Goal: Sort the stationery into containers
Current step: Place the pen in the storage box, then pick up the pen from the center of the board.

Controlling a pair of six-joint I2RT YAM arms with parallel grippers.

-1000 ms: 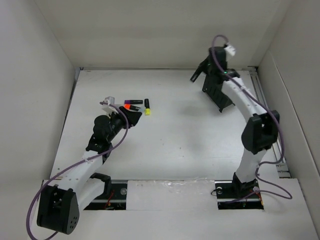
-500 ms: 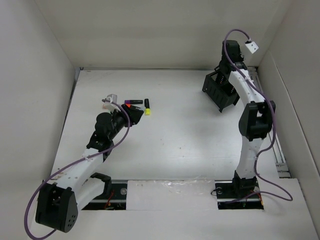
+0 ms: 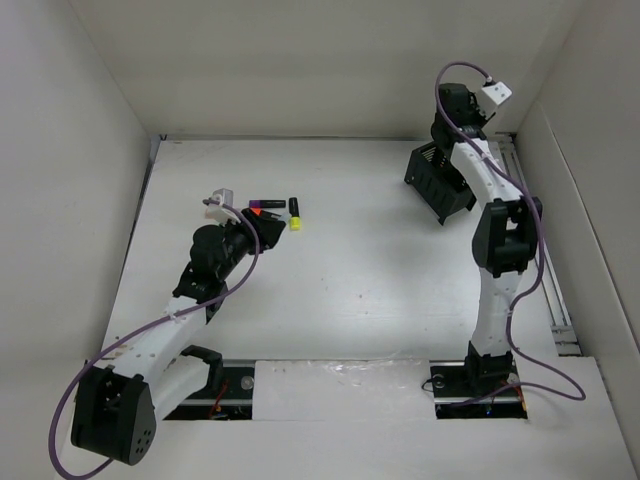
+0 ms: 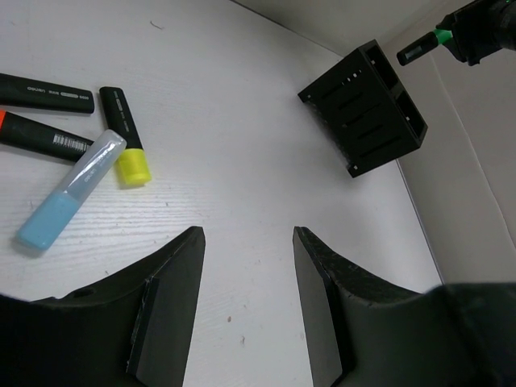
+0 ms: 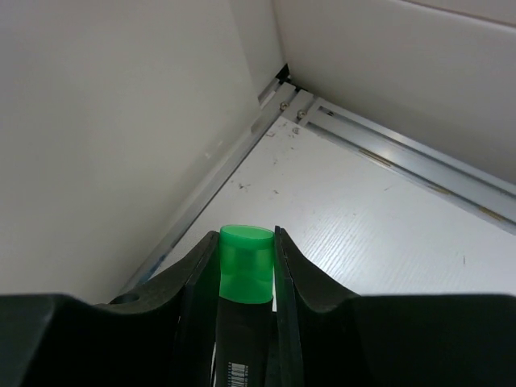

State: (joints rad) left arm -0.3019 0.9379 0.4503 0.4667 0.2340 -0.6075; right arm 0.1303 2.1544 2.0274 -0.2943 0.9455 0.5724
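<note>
Right gripper (image 5: 244, 239): clenched on a black marker with a green cap (image 5: 246, 266), the black body poking out past the fingertips.
Where that marker is: up in the air over the bench's 2 o'clock corner, above the far side of the black plastic two-compartment box with slotted walls (image 3: 440, 188), not yet inside it.
Left gripper (image 4: 246, 310): released, jaws apart and holding nothing, hovering above the white bench (image 3: 350, 290) at about 10 o'clock.
Waiting pile: a yellow-capped black marker (image 4: 126, 139), a light blue marker (image 4: 68, 189), an orange-tipped black marker (image 4: 40, 137) and a purple-capped black marker (image 4: 44, 93) lie close together just beyond the left gripper.
Step in hand, as I read it: dropping the green-capped marker into a compartment.
Doing it well: centre the marker over one opening, clear of the divider. Tip it nearer upright, lower it below the rim, then let go. A release from this height could bounce it out.
</note>
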